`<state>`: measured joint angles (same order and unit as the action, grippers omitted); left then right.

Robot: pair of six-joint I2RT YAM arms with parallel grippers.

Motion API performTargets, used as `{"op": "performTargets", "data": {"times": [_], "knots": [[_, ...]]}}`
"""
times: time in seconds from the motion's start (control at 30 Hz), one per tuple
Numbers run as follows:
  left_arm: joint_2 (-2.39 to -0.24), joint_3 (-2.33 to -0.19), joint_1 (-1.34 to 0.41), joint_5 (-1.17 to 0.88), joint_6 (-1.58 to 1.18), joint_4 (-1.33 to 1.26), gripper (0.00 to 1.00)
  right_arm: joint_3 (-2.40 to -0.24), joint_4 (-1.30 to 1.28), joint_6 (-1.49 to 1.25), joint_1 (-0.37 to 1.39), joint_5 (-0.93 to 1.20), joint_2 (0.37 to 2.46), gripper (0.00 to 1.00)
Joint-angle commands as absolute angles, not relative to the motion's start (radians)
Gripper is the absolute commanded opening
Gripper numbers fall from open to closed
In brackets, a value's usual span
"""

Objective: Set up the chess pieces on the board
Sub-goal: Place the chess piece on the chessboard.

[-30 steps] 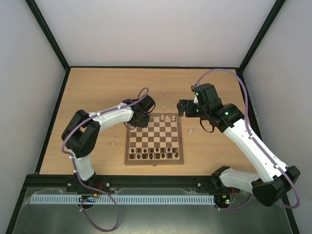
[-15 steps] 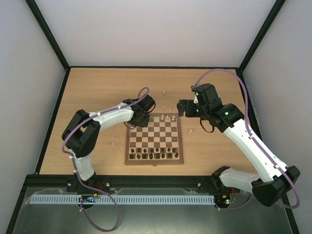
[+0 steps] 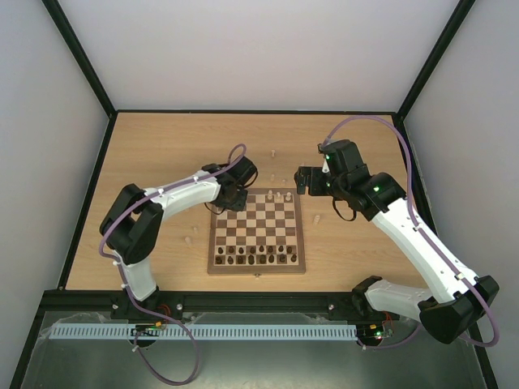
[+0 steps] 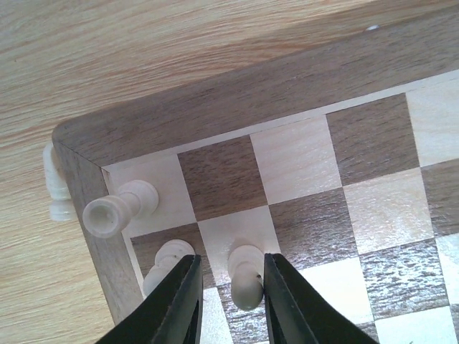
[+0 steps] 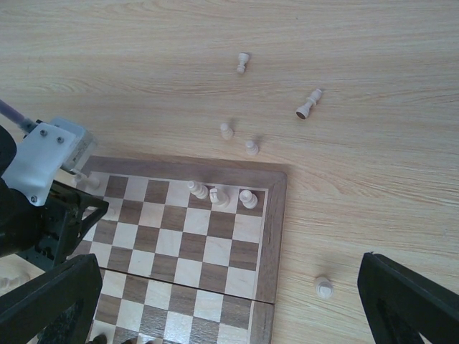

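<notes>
The board [image 3: 258, 271] lies at the table's middle, with dark chessmen along its near rows. My left gripper [image 3: 230, 203] is low over the board's far left corner [image 4: 215, 100]. Its jaws [image 4: 231, 301] are open around a cream pawn [image 4: 247, 279] that stands on a square and touches the right finger. A second pawn [image 4: 168, 261] and a rook [image 4: 118, 208] stand beside it. My right gripper [image 3: 305, 180] hovers above the far right edge, wide open and empty [image 5: 229, 287]. Three cream pieces [image 5: 219, 195] stand on the far row.
Loose cream pieces lie on the table beyond the board [image 5: 244, 63], [image 5: 308, 104], [image 5: 226, 130], [image 5: 252, 147], one to its right [image 5: 324, 287], and some to its left [image 3: 189, 240]. One cream piece lies against the board's corner [image 4: 54, 183].
The left arm's elbow has shifted very slightly. Nothing else has visibly changed.
</notes>
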<state>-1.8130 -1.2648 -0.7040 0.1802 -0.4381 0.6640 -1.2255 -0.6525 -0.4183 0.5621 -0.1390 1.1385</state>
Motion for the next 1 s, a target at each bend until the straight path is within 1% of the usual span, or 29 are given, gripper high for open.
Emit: {"op": "performTargets", "data": {"times": [0.0, 0.17, 0.47, 0.6, 0.7, 0.77, 0.83, 0.97], "knots": [[-1.776, -1.262, -0.712, 0.186, -0.442, 0.687, 0.26, -1.213, -0.670, -0.407, 0.557, -0.140, 1.127, 0.99], [-1.776, -1.262, -0.713, 0.186, -0.440, 0.691, 0.21, -1.213, -0.669, -0.407, 0.557, -0.137, 1.130, 0.99], [-1.783, -1.265, -0.715, 0.184, -0.439, 0.693, 0.20, -1.210, -0.665, -0.404, 0.557, -0.132, 1.141, 0.99], [-1.779, -1.261, -0.717, 0.189, -0.442, 0.701, 0.26, -1.208, -0.663, -0.402, 0.557, -0.131, 1.143, 0.99], [-1.775, -1.254, -0.721, 0.190, -0.442, 0.707, 0.34, -1.207, -0.661, -0.402, 0.557, -0.129, 1.144, 0.99], [-1.775, -1.251, -0.723, 0.193, -0.445, 0.707, 0.36, -1.207, -0.660, -0.402, 0.557, -0.126, 1.146, 0.99], [-1.775, -1.249, -0.724, 0.192, -0.446, 0.706, 0.35, -1.206, -0.659, -0.402, 0.557, -0.126, 1.144, 0.99], [-1.776, -1.244, -0.724, 0.190, -0.449, 0.707, 0.28, -1.202, -0.659, -0.402, 0.557, -0.127, 1.143, 0.99]]}}
